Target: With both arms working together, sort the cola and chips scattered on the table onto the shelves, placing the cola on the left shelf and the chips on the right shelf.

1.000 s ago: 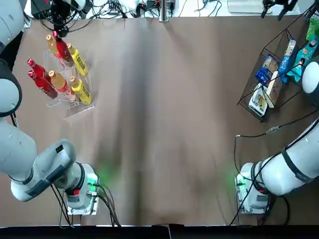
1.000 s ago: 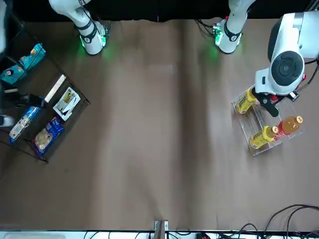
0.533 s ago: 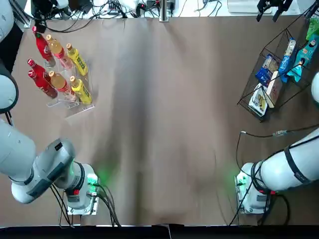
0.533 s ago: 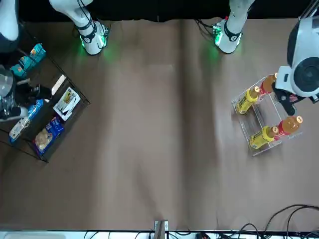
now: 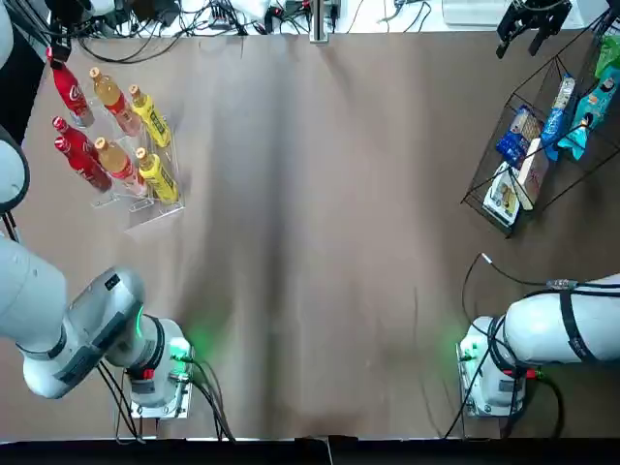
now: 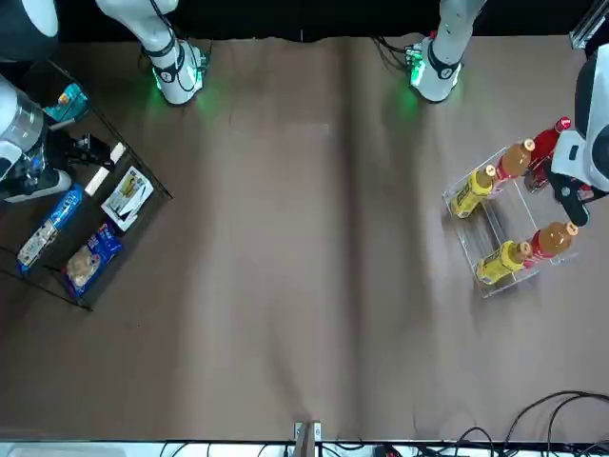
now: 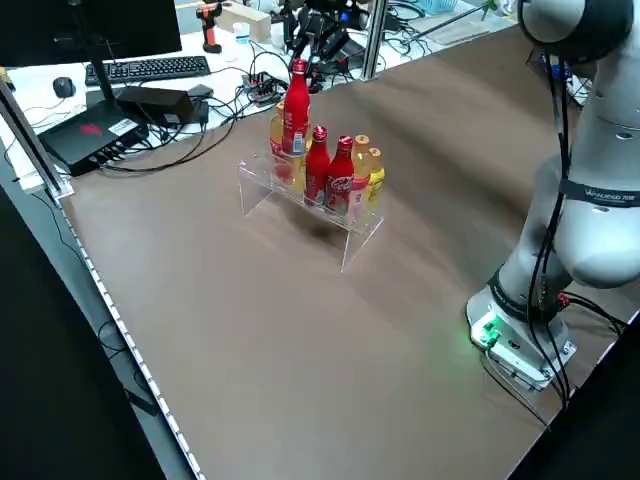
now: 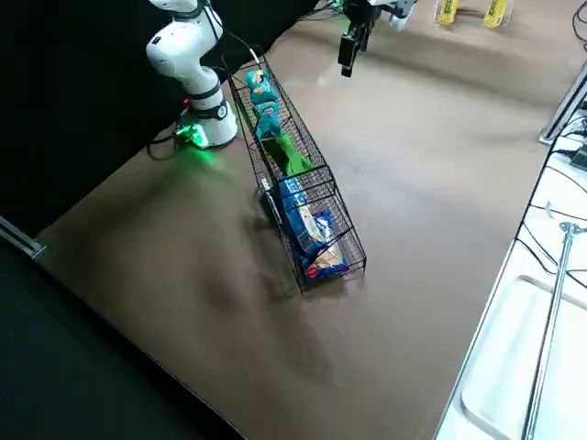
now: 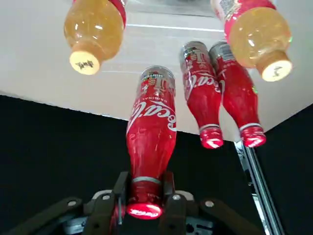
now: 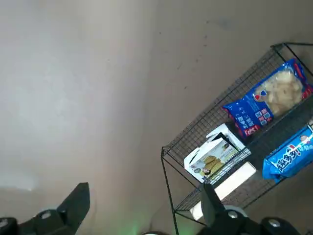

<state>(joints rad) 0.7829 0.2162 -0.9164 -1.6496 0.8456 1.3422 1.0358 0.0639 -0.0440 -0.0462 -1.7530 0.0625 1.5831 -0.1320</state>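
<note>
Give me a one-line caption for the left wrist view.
Left gripper closed around the neck of one red cola bottle, two more red bottles beyond.

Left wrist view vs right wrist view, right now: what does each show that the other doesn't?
Only the left wrist view: three slim red cola bottles with red caps, one of them between the fingers of the left gripper, the other two side by side, plus two orange-drink bottles.

Only the right wrist view: the black wire basket rack holding blue snack packs and a white box-like pack; the right gripper is open with nothing between its fingers.

Both: a pair of dark gripper fingers and the brownish-grey tabletop.
</note>
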